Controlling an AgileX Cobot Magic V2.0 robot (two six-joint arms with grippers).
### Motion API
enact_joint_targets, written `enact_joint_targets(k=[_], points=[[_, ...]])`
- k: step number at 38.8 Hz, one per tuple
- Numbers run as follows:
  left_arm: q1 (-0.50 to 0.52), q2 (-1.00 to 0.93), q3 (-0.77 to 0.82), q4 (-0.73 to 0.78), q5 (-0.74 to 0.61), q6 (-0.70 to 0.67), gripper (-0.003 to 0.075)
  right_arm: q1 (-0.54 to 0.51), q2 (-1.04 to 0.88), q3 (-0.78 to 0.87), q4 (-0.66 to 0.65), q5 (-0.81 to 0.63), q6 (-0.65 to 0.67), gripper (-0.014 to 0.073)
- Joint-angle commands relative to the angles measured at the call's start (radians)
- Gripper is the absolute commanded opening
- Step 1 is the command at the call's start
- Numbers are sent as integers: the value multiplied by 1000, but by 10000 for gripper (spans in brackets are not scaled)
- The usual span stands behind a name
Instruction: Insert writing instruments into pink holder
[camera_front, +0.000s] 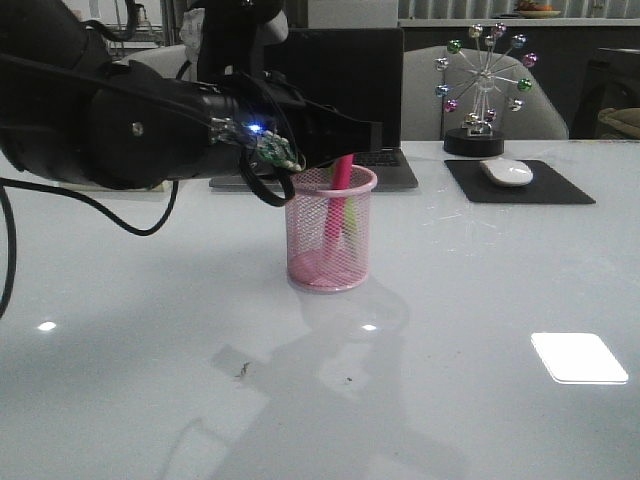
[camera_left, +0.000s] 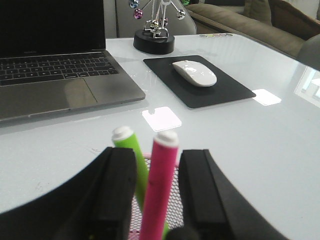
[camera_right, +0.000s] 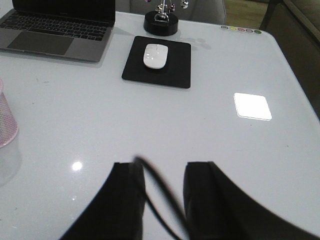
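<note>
The left gripper (camera_left: 156, 200) sits right over the pink cup (camera_front: 330, 232). Its two black fingers (camera_left: 116, 192) are apart, with the pink pen (camera_left: 160, 187) standing in the gap between them. I cannot tell if the fingers touch the pen, but they look spread wider than it. The green pen (camera_left: 131, 160) leans just beside the pink one, and part of it hides behind the left finger. Both pens stand in the cup, tilted, with their white tips poking out above the rim. In the front view the big black arm (camera_front: 150, 120) covers the top of the pens, and the green one is only a faint patch through the mesh.

The right gripper (camera_right: 164, 200) hangs over bare white table (camera_right: 200, 130), fingers apart, holding nothing. A thin dark cable (camera_right: 155, 187) runs blurry between them. Only an edge of the cup shows at the side of that view.

Farther back are a laptop (camera_left: 55, 75), a white mouse (camera_left: 195, 73) on a black pad (camera_left: 225, 90), and a toy with shiny balls (camera_front: 487, 85), cut off in both wrist views.
</note>
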Motion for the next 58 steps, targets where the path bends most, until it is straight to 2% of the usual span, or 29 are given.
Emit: enact_joint_targets(k=[1,7,12,21,32,38,47,58], points=[[-7,-52,-23,2,-90,-11,323,-6,0,-30,-13,-80,-2,337],[-7,-58,-23,2,-142,-11,323,-6,0,-30,-13,-80,-2,337],[0,-99,-27,-3,-134,0,323,-6,0,-30,-13,-80,-2,337],[53,-218,-27,-10,-28,81,295,-6,0,-30,-13,-80,-2,337],[177,-384,-27,4,121,83,288,-6,0,-30,-13,-80,-2,337],[219,-461,-27,4,175,190,288,-6,0,-30,-13,-80,-2,337],[292,-556,-25,4,342,210,288,-6,0,-30,-13,-80,-2,337],[425,-652,12,4,379,210,288,-6,0,-30,-13,-80,-2,337]])
